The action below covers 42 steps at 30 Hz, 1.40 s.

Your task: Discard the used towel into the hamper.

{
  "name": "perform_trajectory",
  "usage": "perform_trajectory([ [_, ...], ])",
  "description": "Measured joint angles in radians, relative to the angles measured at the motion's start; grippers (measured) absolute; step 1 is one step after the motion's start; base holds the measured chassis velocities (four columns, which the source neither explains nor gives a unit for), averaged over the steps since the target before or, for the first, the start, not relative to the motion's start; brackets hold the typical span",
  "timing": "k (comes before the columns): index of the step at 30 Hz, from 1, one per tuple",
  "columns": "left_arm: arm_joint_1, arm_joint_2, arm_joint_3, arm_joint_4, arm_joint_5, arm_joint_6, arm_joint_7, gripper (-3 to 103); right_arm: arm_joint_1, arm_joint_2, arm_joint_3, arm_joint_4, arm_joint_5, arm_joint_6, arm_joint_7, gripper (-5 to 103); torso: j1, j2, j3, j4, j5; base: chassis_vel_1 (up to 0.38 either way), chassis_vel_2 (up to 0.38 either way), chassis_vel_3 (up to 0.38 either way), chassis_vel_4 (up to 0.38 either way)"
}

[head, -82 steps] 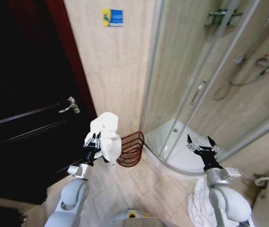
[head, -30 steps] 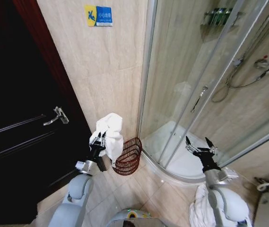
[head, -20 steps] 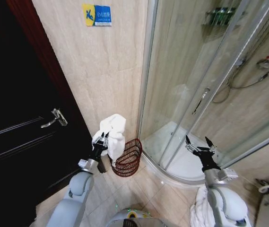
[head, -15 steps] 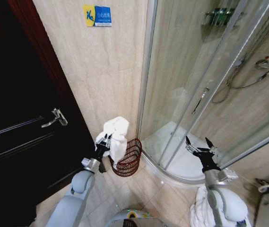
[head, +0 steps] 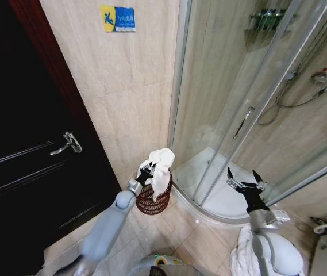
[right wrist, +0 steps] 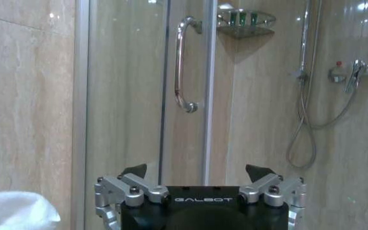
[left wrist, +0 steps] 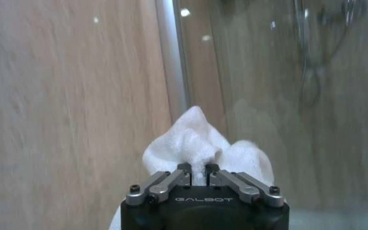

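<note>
A crumpled white towel point(head: 161, 165) hangs directly above the hamper point(head: 153, 200), a small reddish-brown wire basket on the floor by the shower's corner post. My left gripper point(head: 146, 171) is shut on the towel, its arm stretched far forward. In the left wrist view the towel point(left wrist: 200, 148) bunches up from between the closed fingers point(left wrist: 171, 181). My right gripper point(head: 243, 182) waits open in front of the shower tray, holding nothing; its spread fingertips point(right wrist: 134, 171) show in the right wrist view.
A curved glass shower enclosure point(head: 238, 109) with a chrome handle point(right wrist: 182, 67) stands to the right of the hamper. A dark wooden door point(head: 31, 149) stands left, a tiled wall point(head: 129, 86) behind. Another white cloth point(head: 241, 253) lies near my right arm.
My left arm has reached forward and to the right, carrying the towel from beside the door to a spot over the hamper. The right arm has stayed put.
</note>
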Motion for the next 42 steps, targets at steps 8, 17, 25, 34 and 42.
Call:
perform_trajectory([
  [8, -0.082, -0.082, -0.123, 0.288, 0.226, -0.137, 0.008, 11, -0.004, -0.009, 0.002, 0.005, 0.001, -0.001, 0.001, 100, 0.000, 0.000, 0.000, 0.0002, 0.0000, 0.000, 0.000, 0.000, 0.000],
  [17, -0.061, -0.126, -0.165, 0.398, 0.306, -0.164, -0.062, 10, 0.008, -0.004, -0.018, 0.007, 0.002, 0.022, 0.001, 100, 0.000, 0.000, 0.000, 0.0001, -0.0001, 0.000, 0.000, 0.000, 0.000],
  [25, -0.032, -0.108, -0.157, 0.339, 0.333, -0.074, -0.055, 36, 0.006, -0.004, -0.016, 0.014, 0.006, 0.047, -0.003, 100, 0.000, 0.000, 0.000, 0.0001, 0.0000, 0.000, 0.000, 0.000, 0.000],
  [34, 0.025, -0.089, -0.110, 0.244, 0.320, 0.102, -0.039, 70, 0.006, -0.005, -0.013, 0.036, 0.010, 0.052, -0.005, 100, 0.000, 0.000, 0.000, 0.0002, -0.0001, 0.000, 0.000, 0.000, 0.000],
  [42, 0.149, -0.052, -0.176, -0.055, 0.124, 0.096, -0.088, 98, -0.003, -0.001, -0.023, 0.059, 0.013, 0.041, -0.003, 100, 0.000, 0.000, 0.000, 0.0001, -0.0003, 0.000, 0.000, 0.000, 0.000],
])
